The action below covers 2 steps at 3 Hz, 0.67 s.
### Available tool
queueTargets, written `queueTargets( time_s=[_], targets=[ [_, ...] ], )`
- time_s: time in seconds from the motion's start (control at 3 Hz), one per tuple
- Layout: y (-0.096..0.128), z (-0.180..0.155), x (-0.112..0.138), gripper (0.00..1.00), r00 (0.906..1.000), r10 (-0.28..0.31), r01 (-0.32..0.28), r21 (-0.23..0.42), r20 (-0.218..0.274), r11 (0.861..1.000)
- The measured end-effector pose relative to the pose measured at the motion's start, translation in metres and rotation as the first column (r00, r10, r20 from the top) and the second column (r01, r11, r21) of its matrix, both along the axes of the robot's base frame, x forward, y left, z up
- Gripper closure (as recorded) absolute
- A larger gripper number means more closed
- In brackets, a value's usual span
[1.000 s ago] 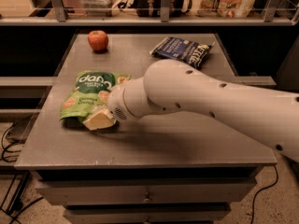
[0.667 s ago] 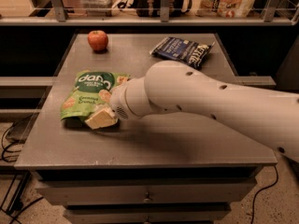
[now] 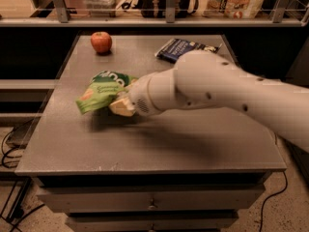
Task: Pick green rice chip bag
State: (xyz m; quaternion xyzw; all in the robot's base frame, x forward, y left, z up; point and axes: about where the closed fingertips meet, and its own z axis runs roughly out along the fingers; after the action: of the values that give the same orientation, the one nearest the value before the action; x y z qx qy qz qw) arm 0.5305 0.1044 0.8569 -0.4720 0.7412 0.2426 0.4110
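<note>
Left of centre: gripper (image 3: 121, 105), jaws clamped on right edge of green rice chip bag (image 3: 99, 92), hence bag crumpled, tilted, apparently clear of bench (image 3: 193, 144).

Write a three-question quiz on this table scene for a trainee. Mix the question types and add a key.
1. Where on the table does the apple sit?
2. True or false: the blue bag lies at the back, to the right of the apple.
3. The hand, left of the table's centre, holds: A) the apple B) the blue bag C) the green bag.
Key: 1 back left corner; 2 true; 3 C.
</note>
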Motion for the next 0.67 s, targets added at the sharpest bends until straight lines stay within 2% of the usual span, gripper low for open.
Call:
queueTargets(
  time_s=[0.33, 0.67],
  targets=[
    [-0.03, 0.032, 0.016, 1.0, 0.998, 0.053, -0.055, 0.057, 0.035, 0.997],
    [-0.066, 0.067, 0.037, 1.0, 0.9903, 0.112, -0.119, 0.083, 0.081, 0.989]
  ],
)
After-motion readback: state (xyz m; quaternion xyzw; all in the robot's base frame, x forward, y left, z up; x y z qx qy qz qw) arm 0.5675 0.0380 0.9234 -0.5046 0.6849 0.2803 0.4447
